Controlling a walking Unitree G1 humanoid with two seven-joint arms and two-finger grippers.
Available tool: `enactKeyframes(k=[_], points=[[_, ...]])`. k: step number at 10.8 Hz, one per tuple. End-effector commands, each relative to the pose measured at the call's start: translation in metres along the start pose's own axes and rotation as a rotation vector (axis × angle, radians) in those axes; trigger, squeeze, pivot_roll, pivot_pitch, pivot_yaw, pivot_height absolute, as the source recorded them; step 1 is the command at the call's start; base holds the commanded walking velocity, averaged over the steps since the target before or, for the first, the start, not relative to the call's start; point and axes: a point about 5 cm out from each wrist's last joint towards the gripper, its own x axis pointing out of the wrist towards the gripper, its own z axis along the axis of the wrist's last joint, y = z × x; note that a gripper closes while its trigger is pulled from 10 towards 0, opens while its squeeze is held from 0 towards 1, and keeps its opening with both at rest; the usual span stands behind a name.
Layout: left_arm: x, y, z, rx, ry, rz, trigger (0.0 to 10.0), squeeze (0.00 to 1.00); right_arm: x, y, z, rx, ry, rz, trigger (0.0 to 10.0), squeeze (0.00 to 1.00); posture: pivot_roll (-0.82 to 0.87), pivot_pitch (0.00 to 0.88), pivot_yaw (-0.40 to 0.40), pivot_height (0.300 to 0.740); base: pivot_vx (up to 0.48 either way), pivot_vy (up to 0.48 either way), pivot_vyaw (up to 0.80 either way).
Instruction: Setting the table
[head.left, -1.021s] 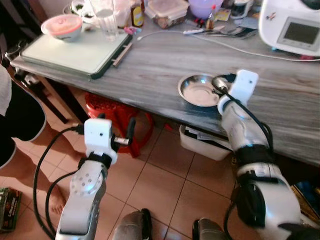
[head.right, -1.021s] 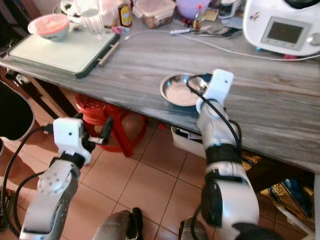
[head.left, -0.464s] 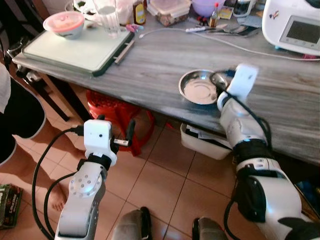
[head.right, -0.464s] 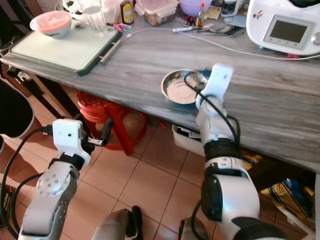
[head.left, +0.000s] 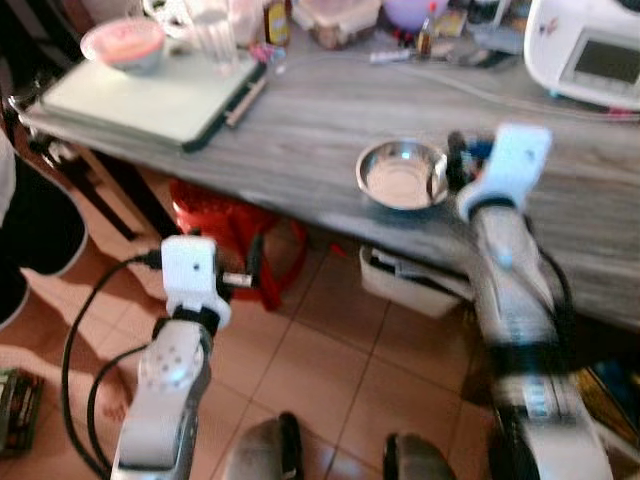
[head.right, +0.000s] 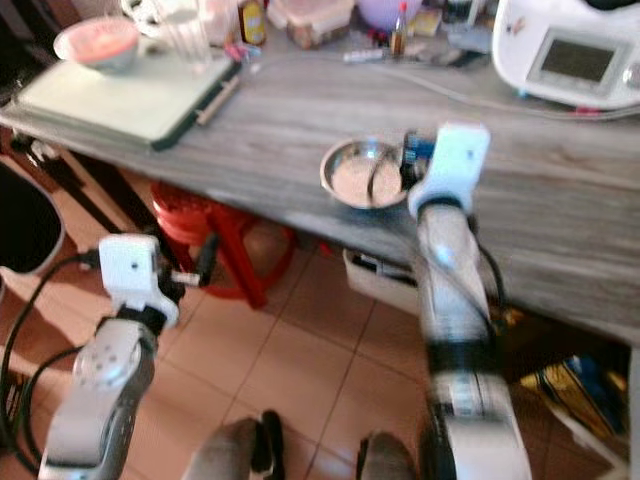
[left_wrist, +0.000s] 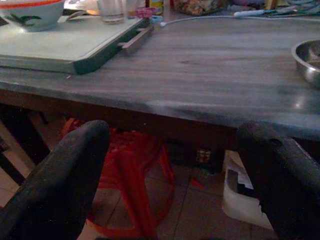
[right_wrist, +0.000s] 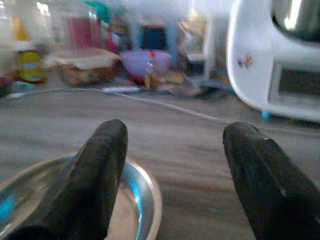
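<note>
A shiny steel bowl sits near the front edge of the grey wooden table. My right gripper hovers at the bowl's right rim. In the right wrist view my right gripper is open, with one finger over the bowl and the other outside it. My left gripper hangs in front of the table, at about the height of its top. The left wrist view shows my left gripper open and holding nothing, and the bowl's rim.
A pale tray at the table's left end carries a pink bowl and a glass. Jars and containers line the back. A white appliance stands at back right. Under the table are a red stool and a white box. A person's leg is at left.
My right arm has risen, and its gripper is still at the bowl's right rim. The head views have shifted slightly and are blurred. The left arm has barely moved.
</note>
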Motion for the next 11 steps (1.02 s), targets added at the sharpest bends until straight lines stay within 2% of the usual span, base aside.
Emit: enactKeyframes(k=[1,2,3,4,6,8,10,11], points=[[-0.002,0.004,-0.005,0.009,0.023,0.022,10.0,0.0,-0.006,0.007,0.003,-0.017,-0.02,0.046,10.0,1.0,0.02,0.161,0.073,0.74,0.0,0.0,0.0],[0.0,0.006,-0.004,0.013,0.019,0.03,10.0,0.0,-0.033,0.008,-0.005,0.008,0.006,0.113,10.0,0.6,0.01,0.151,0.07,0.74,0.0,0.0,0.0],[0.0,0.009,-0.006,0.019,0.02,0.039,10.0,0.0,-0.051,0.007,-0.011,-0.009,0.03,0.133,10.0,0.0,0.01,0.134,0.066,0.74,-0.24,0.0,0.0],[-0.002,0.013,-0.008,0.024,0.025,0.051,10.0,0.0,-0.065,-0.002,-0.019,-0.036,0.071,0.112,10.0,0.0,0.0,0.113,0.069,0.74,-0.247,0.0,0.0],[-0.006,0.022,-0.01,0.037,0.034,0.072,10.0,0.0,-0.078,-0.017,-0.026,-0.063,0.127,0.064,10.0,0.0,-0.01,0.076,0.077,0.74,-0.268,0.0,0.0],[-0.004,0.023,-0.01,0.039,0.03,0.079,10.0,0.0,-0.08,-0.015,-0.032,-0.001,0.176,0.036,10.0,0.0,-0.01,0.057,0.08,0.74,-0.311,0.0,0.0],[-0.005,0.021,-0.011,0.035,0.03,0.079,10.0,0.0,-0.078,-0.012,-0.036,-0.069,0.206,-0.008,10.0,0.0,-0.01,0.054,0.079,0.74,-0.296,0.0,0.0],[-0.007,0.019,-0.012,0.031,0.033,0.077,10.0,0.0,-0.078,-0.009,-0.038,-0.019,0.219,0.015,10.0,0.0,-0.01,0.056,0.078,0.74,-0.274,0.0,0.0]])
